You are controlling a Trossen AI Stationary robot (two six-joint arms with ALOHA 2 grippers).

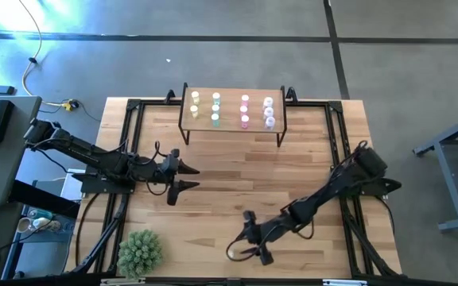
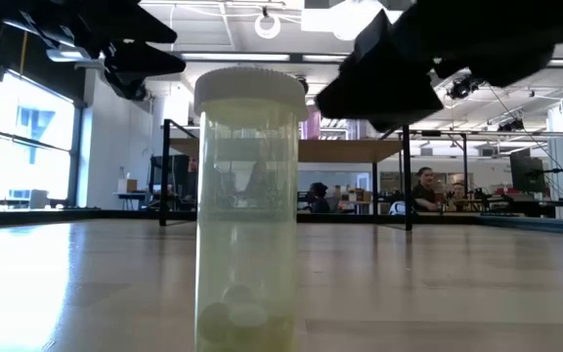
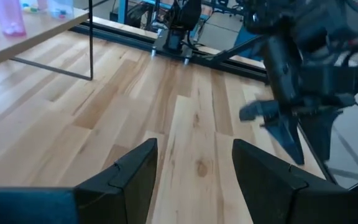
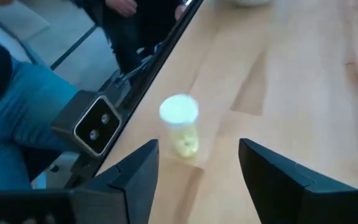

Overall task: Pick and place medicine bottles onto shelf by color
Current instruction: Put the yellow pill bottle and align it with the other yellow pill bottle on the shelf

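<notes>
**One yellow bottle at the table's edge, eleven on the shelf**

Closest to the low camera stands a single yellow bottle [image 2: 249,210], upright on the table [image 1: 237,179], pale cap on, with a few pale tablets lying at its bottom. The right wrist view shows the same bottle [image 4: 180,132] near the table's front rail, beside a small grey camera block [image 4: 94,126].

Counting on the shelf [image 1: 229,127] from left to right, as the high view has it: two yellow bottles [image 1: 195,103], three green bottles [image 1: 215,110], three pink bottles [image 1: 245,110] and three white bottles [image 1: 269,113] (eleven in all, each colour in its own short column). The shelf sits at the far edge of the table, on thin black legs.

Two arms are over the table. The left gripper [image 1: 191,178] hangs at the left-middle, fingers [image 3: 129,177] partly open with nothing between them. The right gripper [image 1: 254,243] is near the front edge, close to the lone yellow bottle; its fingers [image 4: 272,174] are also partly open and hold nothing, with the bottle just ahead of them.

A spiky green plant [image 1: 140,252] stands at the front left corner. The table is pale wood planks framed by black rails. Beyond it lies a grey floor; the low view shows a bright workshop with large windows and people [image 2: 424,188] seated far off.
</notes>
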